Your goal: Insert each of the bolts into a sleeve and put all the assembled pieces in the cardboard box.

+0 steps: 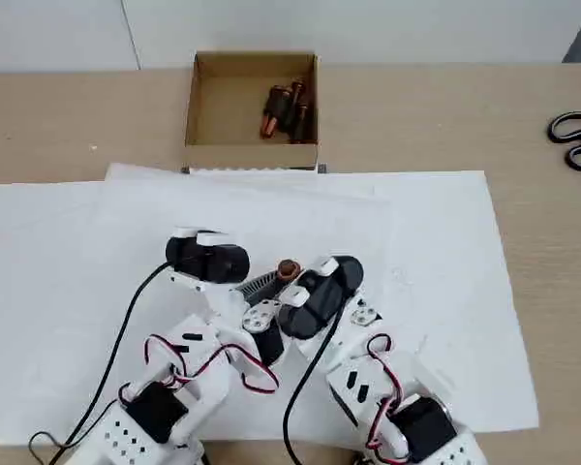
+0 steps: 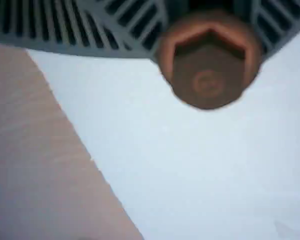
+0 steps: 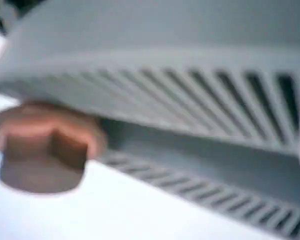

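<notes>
Copper hex bolt (image 1: 289, 269) at paper sheet (image 1: 68, 252) centre, pinched in left gripper (image 1: 267, 281) ribbed fingers (image 2: 115, 25), probably steadied for sleeving. Right gripper (image 1: 305, 286) just beside, at its 4 o'clock; grip not discernible. Cardboard box (image 1: 201, 107) at 12 o'clock holds assembled pieces (image 1: 286, 108).
</notes>
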### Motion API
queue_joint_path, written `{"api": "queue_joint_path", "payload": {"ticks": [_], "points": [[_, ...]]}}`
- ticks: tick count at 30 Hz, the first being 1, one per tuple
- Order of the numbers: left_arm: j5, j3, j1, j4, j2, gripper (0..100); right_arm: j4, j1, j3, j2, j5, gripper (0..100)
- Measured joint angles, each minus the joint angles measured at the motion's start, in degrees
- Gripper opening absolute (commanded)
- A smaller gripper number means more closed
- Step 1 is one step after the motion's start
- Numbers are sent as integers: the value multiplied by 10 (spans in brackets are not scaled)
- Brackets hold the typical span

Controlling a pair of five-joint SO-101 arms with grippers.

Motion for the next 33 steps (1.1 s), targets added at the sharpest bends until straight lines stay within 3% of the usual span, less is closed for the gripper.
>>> {"api": "queue_joint_path", "payload": {"ticks": [6,12,19,27,33], "points": [[-22,4,4,7,-1,39,5,-1,1,1,2,2],[-43,6,11,18,-2,299,6,4,3,1,4,2],[-81,-6,1,27,-3,308,6,2,2,0,6,2],[-193,-54,-58,63,2,308,4,1,0,-1,6,2],[-188,-83,-58,123,1,308,4,1,0,-1,6,2]]}}
